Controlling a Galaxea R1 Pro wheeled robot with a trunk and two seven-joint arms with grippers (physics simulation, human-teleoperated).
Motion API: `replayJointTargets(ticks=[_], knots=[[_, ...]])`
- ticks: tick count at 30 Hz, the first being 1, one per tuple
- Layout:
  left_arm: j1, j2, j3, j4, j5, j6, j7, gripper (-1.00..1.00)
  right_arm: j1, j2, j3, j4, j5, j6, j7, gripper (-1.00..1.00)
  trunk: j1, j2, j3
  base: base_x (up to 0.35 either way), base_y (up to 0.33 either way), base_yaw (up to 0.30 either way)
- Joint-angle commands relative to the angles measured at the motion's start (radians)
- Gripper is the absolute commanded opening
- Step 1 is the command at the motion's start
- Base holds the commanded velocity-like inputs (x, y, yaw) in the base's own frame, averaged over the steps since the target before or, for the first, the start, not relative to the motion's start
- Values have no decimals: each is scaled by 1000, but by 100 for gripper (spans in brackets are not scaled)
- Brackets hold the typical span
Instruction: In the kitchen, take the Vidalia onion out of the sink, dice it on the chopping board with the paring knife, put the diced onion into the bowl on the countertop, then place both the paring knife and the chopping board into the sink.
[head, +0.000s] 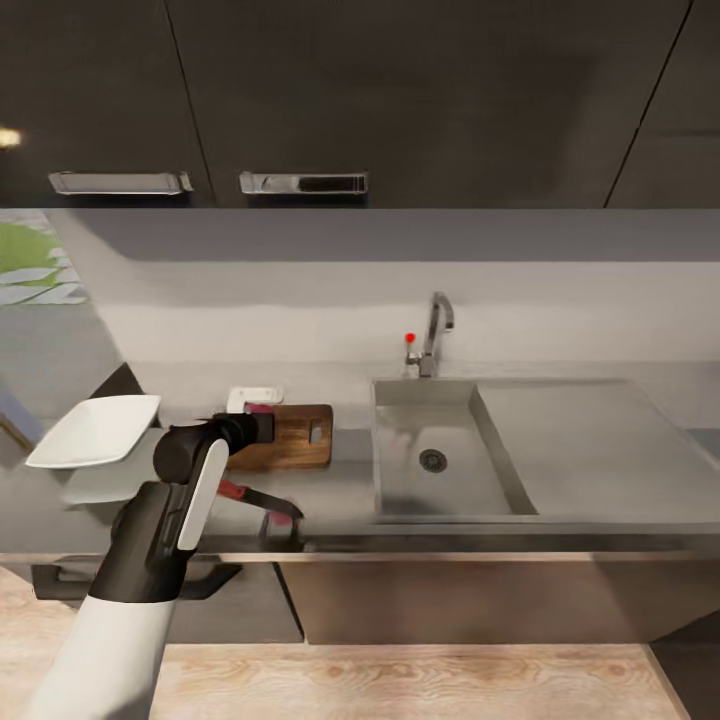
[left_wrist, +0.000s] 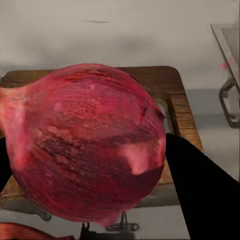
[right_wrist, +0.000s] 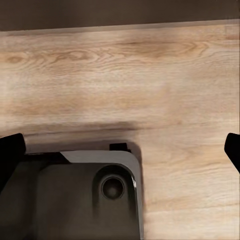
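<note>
The robot's left jaws (head: 262, 427) hold the Vidalia onion (left_wrist: 87, 145) tight, right over the chopping board (head: 295, 437), so it can be put down there for cutting. The paring knife (head: 258, 498) lies on the desk (head: 340, 490) just in front of the board, easy to reach. The sink (head: 440, 465) has nothing in it. The right jaws (right_wrist: 120, 150) are wide, pointing at the wooden floor (right_wrist: 120, 75).
</note>
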Motion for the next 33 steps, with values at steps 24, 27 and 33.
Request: replayJointTargets(ticks=[24,27,33], knots=[[7,2,0,30,9,3,8,-100,0,1,-9,-1,6,-1,6,100,1,-2,1,57,76,-49],[8,2,0,33,9,2,8,-100,0,1,-9,-1,6,-1,6,100,1,-2,1,211,0,-1],[8,2,0,41,9,2,8,-100,-1,1,-9,-2,5,-1,7,100,1,-2,1,35,0,0]])
